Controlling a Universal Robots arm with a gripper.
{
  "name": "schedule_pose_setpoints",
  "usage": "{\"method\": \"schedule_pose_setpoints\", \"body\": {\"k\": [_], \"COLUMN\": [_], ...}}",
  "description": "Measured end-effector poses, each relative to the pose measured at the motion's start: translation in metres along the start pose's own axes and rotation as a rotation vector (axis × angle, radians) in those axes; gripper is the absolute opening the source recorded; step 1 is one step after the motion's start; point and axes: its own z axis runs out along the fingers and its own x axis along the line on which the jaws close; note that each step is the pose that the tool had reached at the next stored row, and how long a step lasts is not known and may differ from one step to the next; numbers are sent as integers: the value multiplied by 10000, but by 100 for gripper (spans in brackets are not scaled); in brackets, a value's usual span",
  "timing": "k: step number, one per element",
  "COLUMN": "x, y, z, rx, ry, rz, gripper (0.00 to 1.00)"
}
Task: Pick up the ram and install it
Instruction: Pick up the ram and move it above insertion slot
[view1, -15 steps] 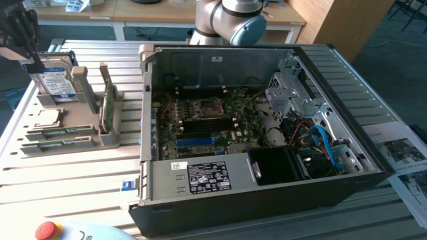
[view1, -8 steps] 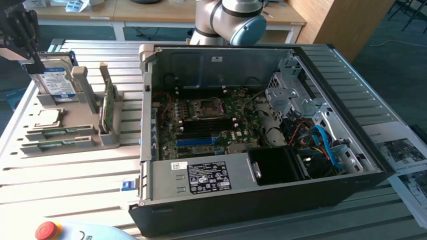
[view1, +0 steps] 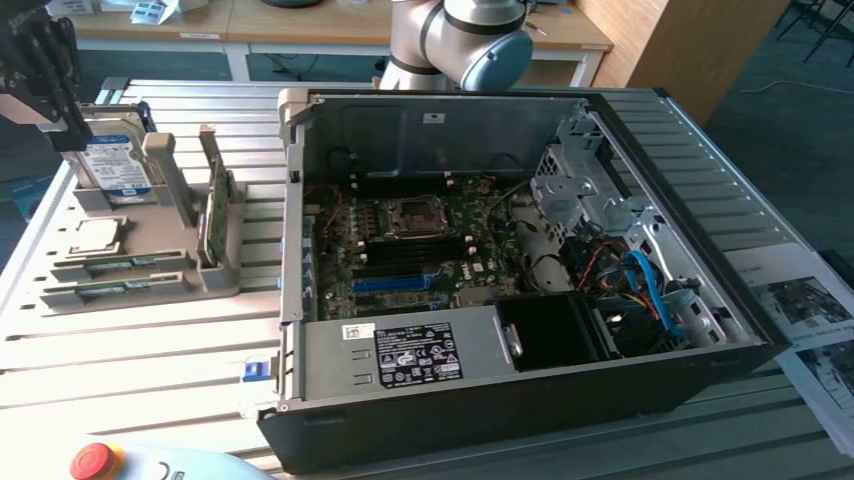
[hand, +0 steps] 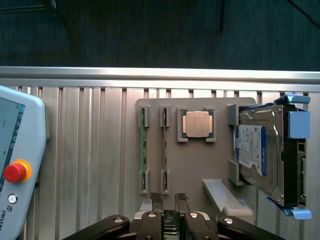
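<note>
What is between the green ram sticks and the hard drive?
The square silver processor chip, in its pocket on the gray holder. The wrist view shows it between the ram sticks and the hard drive.

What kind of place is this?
Probably a robotics lab or test workshop: an open computer case sits on a slatted metal bench, a grey holder presents a hard drive and processor, and a control pendant with a red stop button lies nearby.

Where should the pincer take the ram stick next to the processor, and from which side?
Probably grip the ram stick mid-length on its exposed long edge, straight from above, jaws across its flat faces. It stands on edge, with holder clips over both ends.
</note>
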Motion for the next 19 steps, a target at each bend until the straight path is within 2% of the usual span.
{"method": "schedule_pose_setpoints", "body": {"k": [1, 14, 17, 18, 19], "x": [0, 0, 1, 11, 15], "y": [0, 0, 1, 5, 6], "z": [0, 1, 27, 94, 120], "rx": [0, 0, 8, 9, 9], "ry": [0, 0, 0, 0, 0], "rz": [0, 0, 2, 0, 0], "gripper": [24, 24, 24, 24, 24]}}
